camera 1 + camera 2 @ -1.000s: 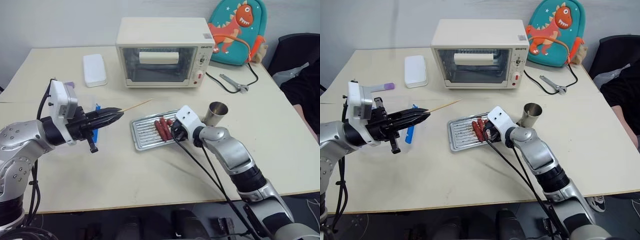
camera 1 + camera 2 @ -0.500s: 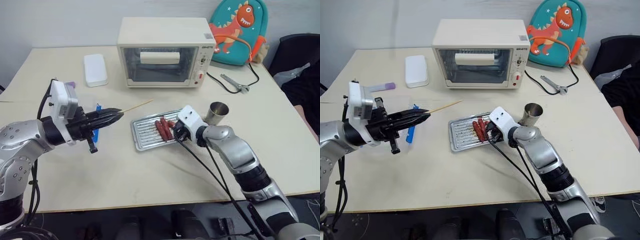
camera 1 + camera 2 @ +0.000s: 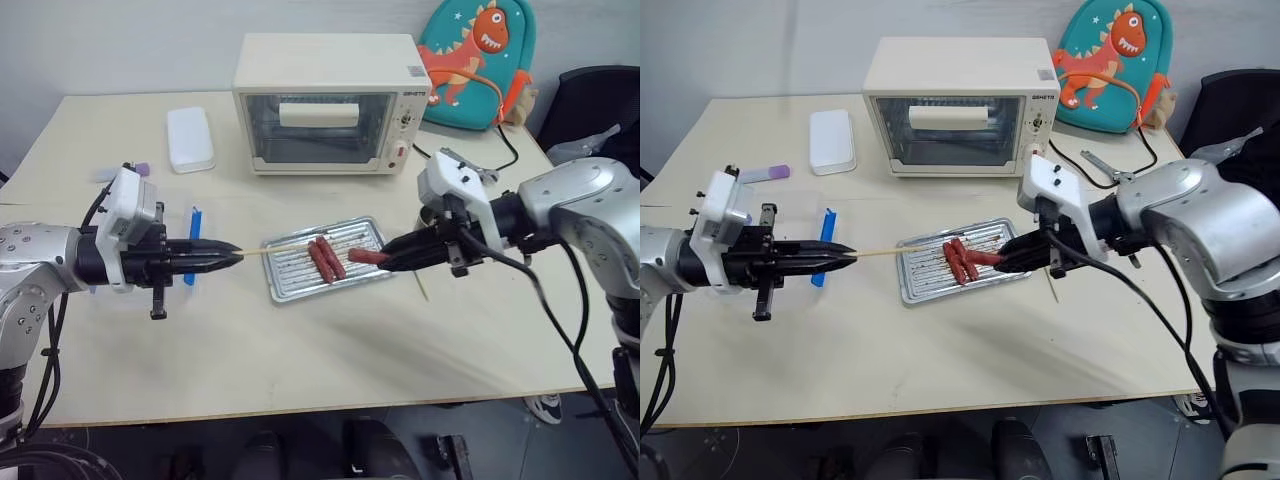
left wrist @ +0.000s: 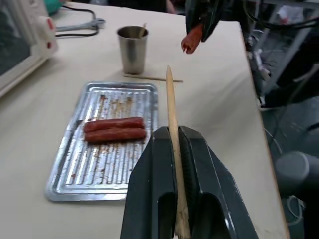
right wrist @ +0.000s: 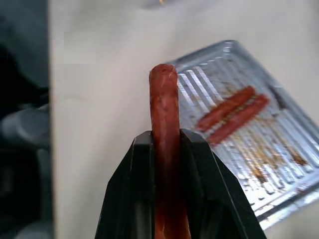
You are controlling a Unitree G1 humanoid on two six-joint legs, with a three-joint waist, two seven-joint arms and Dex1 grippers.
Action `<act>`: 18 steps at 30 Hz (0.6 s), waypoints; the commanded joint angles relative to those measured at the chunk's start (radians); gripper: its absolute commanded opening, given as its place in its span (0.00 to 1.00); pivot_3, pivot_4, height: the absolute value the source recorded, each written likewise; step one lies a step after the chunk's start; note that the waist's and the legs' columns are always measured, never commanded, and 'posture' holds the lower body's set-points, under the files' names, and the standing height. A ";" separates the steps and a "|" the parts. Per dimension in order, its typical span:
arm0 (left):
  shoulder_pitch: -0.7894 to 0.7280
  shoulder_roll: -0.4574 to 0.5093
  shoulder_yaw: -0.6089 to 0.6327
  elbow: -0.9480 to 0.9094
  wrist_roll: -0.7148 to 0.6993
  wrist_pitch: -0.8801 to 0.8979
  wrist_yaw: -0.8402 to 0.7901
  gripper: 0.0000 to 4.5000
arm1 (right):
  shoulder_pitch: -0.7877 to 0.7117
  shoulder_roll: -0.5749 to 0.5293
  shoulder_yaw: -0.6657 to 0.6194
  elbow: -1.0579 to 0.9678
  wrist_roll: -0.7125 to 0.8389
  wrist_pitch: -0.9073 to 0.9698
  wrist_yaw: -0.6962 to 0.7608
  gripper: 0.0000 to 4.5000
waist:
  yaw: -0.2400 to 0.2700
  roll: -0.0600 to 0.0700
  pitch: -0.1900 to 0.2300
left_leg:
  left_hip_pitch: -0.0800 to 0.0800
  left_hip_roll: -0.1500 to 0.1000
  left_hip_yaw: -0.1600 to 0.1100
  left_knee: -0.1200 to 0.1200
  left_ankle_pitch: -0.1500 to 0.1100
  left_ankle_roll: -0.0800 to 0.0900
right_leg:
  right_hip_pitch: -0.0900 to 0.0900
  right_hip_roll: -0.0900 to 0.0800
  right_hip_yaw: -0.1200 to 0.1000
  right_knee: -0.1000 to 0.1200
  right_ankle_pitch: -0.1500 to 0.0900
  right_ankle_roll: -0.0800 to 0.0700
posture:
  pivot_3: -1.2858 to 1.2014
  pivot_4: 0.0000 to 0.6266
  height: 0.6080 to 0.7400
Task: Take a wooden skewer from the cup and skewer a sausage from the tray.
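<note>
My left gripper [image 3: 234, 255] hovers left of the tray, shut on a wooden skewer [image 3: 281, 246] whose tip points right over the tray [image 3: 290, 286]. In the left wrist view the skewer [image 4: 171, 102] sticks out between the shut fingers. My right gripper [image 3: 386, 262] is lifted above the tray's right end, shut on a reddish sausage [image 3: 365, 256] that juts toward the skewer tip; the two are apart. The sausage [image 5: 164, 112] lies level between its fingers [image 5: 142, 169]. Two more sausages [image 3: 326, 260] lie side by side in the tray. The steel cup [image 4: 132, 49] stands just beyond the tray.
A loose skewer [image 4: 152, 77] lies on the table by the cup. A toaster oven [image 3: 328, 103] stands at the back, a white box [image 3: 189, 140] to its left, a dinosaur backpack [image 3: 475, 60] and a wrench [image 3: 462, 165] to its right. A blue clip [image 3: 194, 232] sits behind my left gripper.
My right gripper has risen off the tray and drawn back to the right with a sausage in it. My left wrist has turned, so the skewer points level toward the sausage.
</note>
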 commanded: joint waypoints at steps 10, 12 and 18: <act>-0.136 -0.041 -0.079 -0.016 0.012 -0.011 -0.039 0.00 | -0.039 -0.015 -0.019 -0.014 0.044 -0.021 0.029 0.16 | 0.001 0.000 0.000 | 0.000 0.000 0.000 0.001 0.000 0.000 | 0.000 0.000 0.001 0.001 0.000 0.000 | 0.52 0.24 1.00; -0.146 -0.049 -0.089 -0.013 0.017 -0.014 -0.038 0.00 | -0.036 -0.014 -0.022 -0.018 0.050 -0.020 0.023 0.16 | 0.002 0.000 0.000 | 0.000 0.000 0.000 0.001 0.000 0.000 | 0.000 0.000 0.000 0.001 0.000 0.000 | 0.52 0.24 1.00; -0.175 -0.073 -0.110 0.008 0.042 -0.025 -0.043 0.00 | -0.028 -0.010 -0.043 -0.046 0.090 0.001 0.001 0.16 | 0.003 0.000 0.000 | 0.000 0.000 0.000 0.001 0.000 0.000 | 0.000 0.000 0.000 0.001 0.000 0.000 | 0.52 0.24 1.00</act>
